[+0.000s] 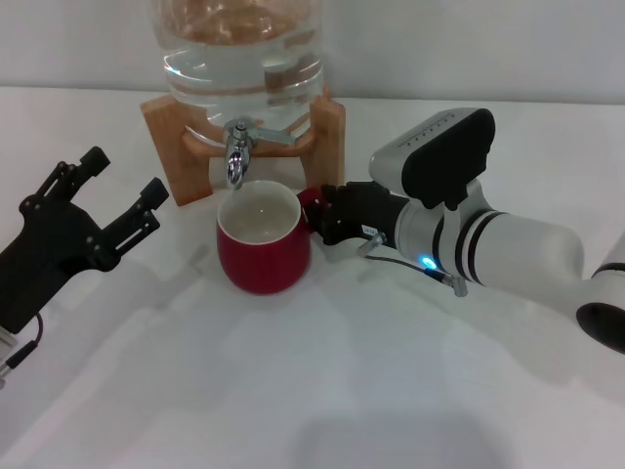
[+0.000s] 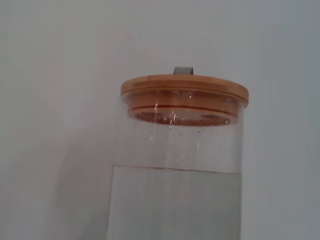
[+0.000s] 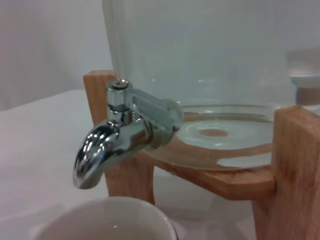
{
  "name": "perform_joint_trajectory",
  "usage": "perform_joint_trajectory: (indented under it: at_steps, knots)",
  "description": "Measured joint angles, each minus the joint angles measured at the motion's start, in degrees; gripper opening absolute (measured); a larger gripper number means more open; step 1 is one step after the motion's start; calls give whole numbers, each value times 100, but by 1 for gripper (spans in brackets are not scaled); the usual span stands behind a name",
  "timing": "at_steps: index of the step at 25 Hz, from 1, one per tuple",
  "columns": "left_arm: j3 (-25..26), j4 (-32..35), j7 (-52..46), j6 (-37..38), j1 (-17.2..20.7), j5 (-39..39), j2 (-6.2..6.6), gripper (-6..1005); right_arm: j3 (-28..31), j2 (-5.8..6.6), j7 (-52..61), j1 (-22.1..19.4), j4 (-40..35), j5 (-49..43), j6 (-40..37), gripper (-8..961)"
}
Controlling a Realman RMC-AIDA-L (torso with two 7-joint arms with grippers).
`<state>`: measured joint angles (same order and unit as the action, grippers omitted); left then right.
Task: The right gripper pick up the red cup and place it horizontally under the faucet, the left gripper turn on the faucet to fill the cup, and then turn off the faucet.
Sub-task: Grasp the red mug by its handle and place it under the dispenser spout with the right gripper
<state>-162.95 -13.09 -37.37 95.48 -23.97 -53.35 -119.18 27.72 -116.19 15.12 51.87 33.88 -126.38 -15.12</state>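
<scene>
Red cup (image 1: 262,256): glossy dark-red mug with a white inside, standing upright on the white bench (image 1: 322,391) directly below the faucet spout; its white rim (image 3: 107,217) also shows in the right wrist view. No writing can be read on it.
Cup handle: on the side facing the right arm, largely covered by the black claw.
Faucet (image 1: 237,147): shiny chrome tap with a downward spout and a thin lever; spout (image 3: 92,157) hangs just above the cup rim, apart from it.
Jug (image 1: 241,49): clear, holding water, on a wooden stand (image 1: 171,147); wooden lid (image 2: 184,90) on top. No label visible.
Right end effector (image 1: 327,217): white arm, blue light lit; prongs pressed onto the cup handle.
Left end effector (image 1: 125,191): black, prongs spread, well apart from cup and faucet, holding nothing.
</scene>
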Motion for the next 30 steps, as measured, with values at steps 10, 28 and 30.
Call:
perform_joint_trajectory:
  at_steps: [10,28,30]
  knots:
    - [0,0,2,-4,-2,0,0,885,-47,-1,-2,32,44,-56,0,279]
    - [0,1,2,-4,-2,0,-9,885,-37,0,-2,30,37,-20,9,280]
    - [0,5,2,-4,-2,0,-9,885,-33,0,-1,31,35,-18,43,280]
